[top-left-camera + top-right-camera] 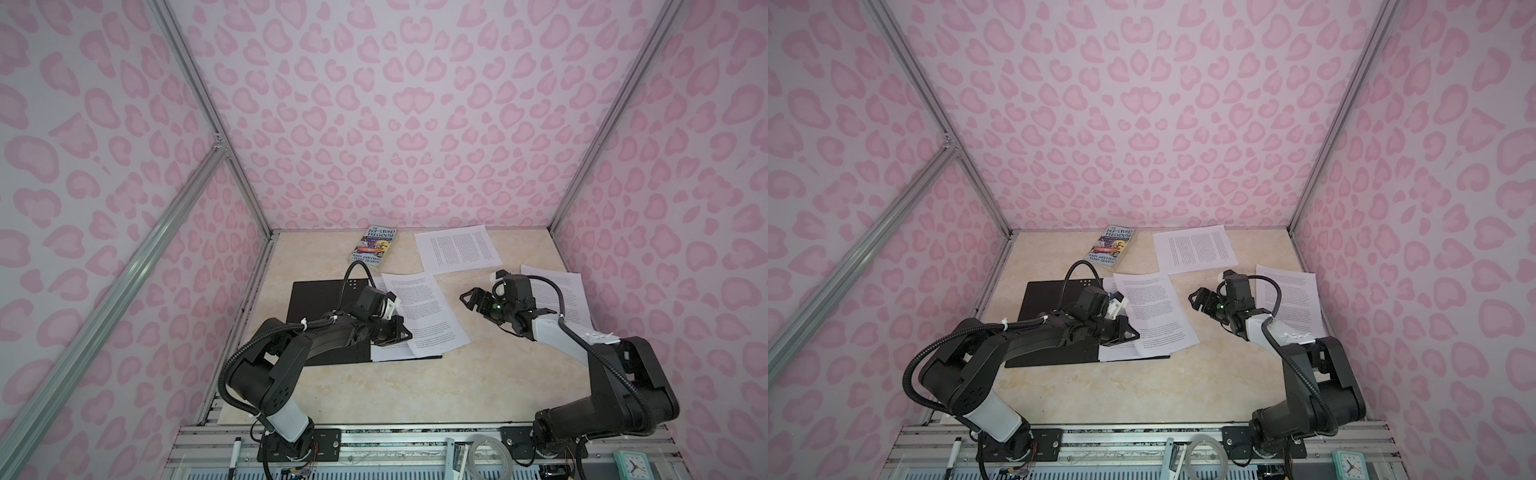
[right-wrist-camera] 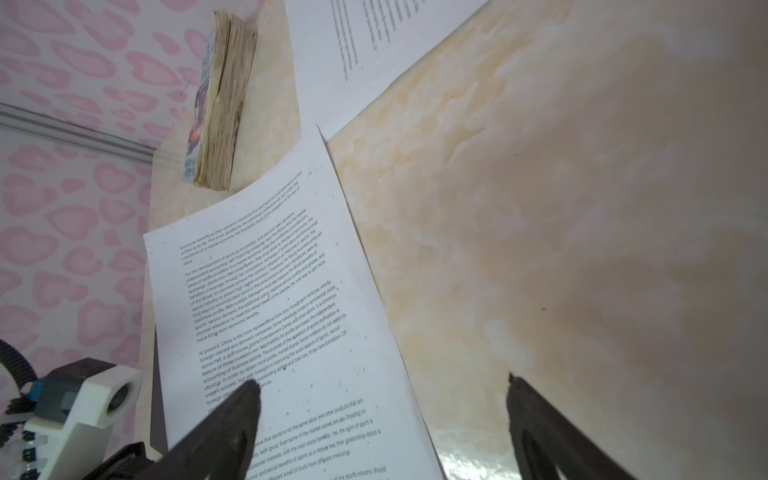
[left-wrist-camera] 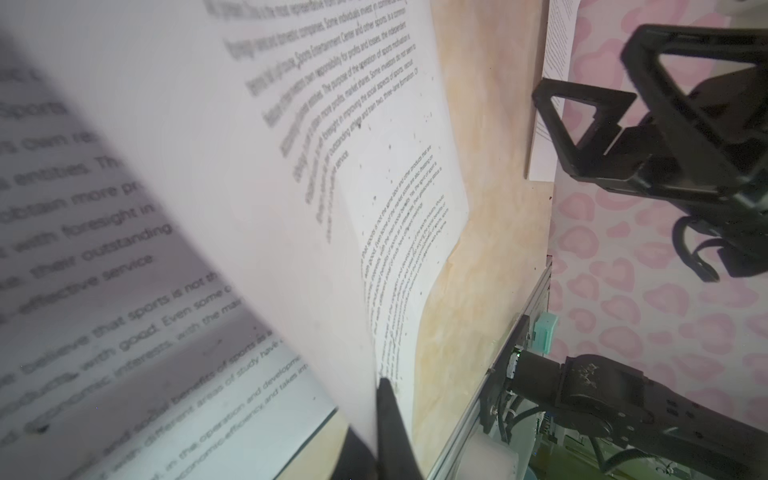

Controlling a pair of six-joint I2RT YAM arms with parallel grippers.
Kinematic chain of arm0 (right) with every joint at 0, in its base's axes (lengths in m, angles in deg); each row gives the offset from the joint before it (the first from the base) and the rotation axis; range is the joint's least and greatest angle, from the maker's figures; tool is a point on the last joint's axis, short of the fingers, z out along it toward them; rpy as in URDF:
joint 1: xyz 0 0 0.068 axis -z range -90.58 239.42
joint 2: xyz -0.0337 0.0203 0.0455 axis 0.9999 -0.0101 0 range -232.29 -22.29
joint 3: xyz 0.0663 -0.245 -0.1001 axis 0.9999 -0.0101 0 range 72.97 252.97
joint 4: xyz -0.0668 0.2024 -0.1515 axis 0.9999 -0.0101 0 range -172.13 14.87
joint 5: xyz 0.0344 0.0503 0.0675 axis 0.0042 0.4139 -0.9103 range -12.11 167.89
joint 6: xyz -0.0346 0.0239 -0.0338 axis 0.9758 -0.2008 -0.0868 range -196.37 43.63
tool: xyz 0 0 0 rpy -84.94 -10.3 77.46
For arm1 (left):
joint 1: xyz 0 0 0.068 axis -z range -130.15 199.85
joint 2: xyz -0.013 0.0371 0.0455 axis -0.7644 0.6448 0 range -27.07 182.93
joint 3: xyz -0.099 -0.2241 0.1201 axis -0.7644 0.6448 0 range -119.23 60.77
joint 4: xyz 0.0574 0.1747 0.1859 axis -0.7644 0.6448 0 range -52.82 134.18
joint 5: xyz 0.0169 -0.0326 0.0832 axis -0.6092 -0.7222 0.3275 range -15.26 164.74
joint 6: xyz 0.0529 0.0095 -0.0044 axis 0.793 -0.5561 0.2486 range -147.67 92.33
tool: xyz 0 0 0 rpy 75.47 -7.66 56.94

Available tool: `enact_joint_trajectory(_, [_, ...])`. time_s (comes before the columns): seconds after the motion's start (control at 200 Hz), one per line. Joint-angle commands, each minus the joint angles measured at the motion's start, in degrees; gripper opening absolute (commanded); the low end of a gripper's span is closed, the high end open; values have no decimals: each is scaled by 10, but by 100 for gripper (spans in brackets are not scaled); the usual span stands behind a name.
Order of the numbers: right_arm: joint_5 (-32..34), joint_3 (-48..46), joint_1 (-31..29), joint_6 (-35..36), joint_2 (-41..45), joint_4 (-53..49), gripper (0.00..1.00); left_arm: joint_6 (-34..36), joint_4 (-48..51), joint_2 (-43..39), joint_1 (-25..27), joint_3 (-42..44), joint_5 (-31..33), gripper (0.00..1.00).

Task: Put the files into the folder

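The folder (image 1: 320, 303) (image 1: 1054, 307) lies open and black on the table's left half. Printed white files (image 1: 419, 307) (image 1: 1154, 307) lie askew over its right half and stick out past its edge. My left gripper (image 1: 405, 332) (image 3: 382, 386) is shut on the left edge of the top sheet (image 3: 291, 166), which curls up above another sheet (image 3: 124, 332). More files lie at the back (image 1: 457, 249) and at the right (image 1: 557, 295) under my right arm. My right gripper (image 1: 469, 297) (image 2: 380, 386) hangs open and holds nothing, just right of the top sheet (image 2: 282, 311).
A colourful paperback book (image 1: 372, 246) (image 2: 220, 104) lies at the back, behind the folder. Pink patterned walls close in three sides. On the front rail lie a marker (image 1: 237, 449), a tape roll (image 1: 490, 457) and a small clock (image 1: 633, 465).
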State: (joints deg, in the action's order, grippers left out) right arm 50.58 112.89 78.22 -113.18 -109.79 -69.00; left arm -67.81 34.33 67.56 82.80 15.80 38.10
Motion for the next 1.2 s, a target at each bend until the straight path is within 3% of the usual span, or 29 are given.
enact_joint_trajectory(0.0, [-57,-3,-2,15,-40,22,91,-16,-51,0,-3,9,-51,3])
enact_joint_trajectory(0.175, [-69,-2,-7,21,-53,25,91,-86,-176,0,-8,40,-120,3])
enact_joint_trajectory(0.56, [-81,-21,-5,9,-41,37,93,-167,-304,-4,-28,79,-151,3])
enact_joint_trajectory(0.945, [-126,-50,5,-43,-61,120,92,-246,-432,2,-46,110,-170,3])
enact_joint_trajectory(1.195, [-132,-51,-3,-50,-73,131,91,-238,-415,44,-52,94,-187,3])
